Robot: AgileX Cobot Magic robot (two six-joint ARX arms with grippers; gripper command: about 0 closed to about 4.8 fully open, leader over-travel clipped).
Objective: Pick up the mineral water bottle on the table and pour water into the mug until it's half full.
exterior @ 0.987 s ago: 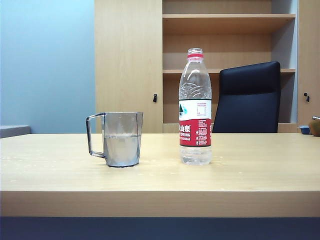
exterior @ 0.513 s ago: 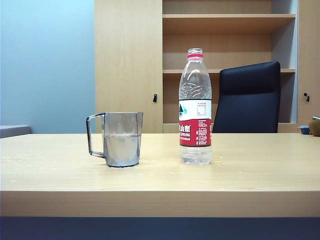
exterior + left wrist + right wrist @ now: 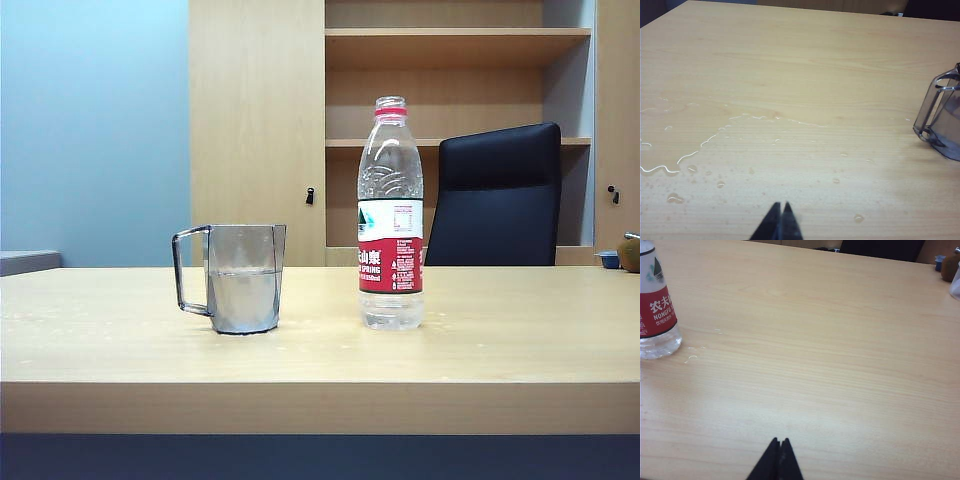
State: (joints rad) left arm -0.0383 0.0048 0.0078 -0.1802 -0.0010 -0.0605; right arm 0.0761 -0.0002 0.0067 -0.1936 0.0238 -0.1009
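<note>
Nothing has shifted on the table (image 3: 500, 340) since the earlier frame: the mineral water bottle (image 3: 391, 215) stands upright and uncapped, just right of the mug (image 3: 243, 278), apart from it. Water (image 3: 243, 295) fills the mug to about half. Spilled droplets (image 3: 675, 165) lie on the wood. Left gripper (image 3: 780, 207) and right gripper (image 3: 779, 442) hover above bare tabletop, jaws clenched, holding nothing.
</note>
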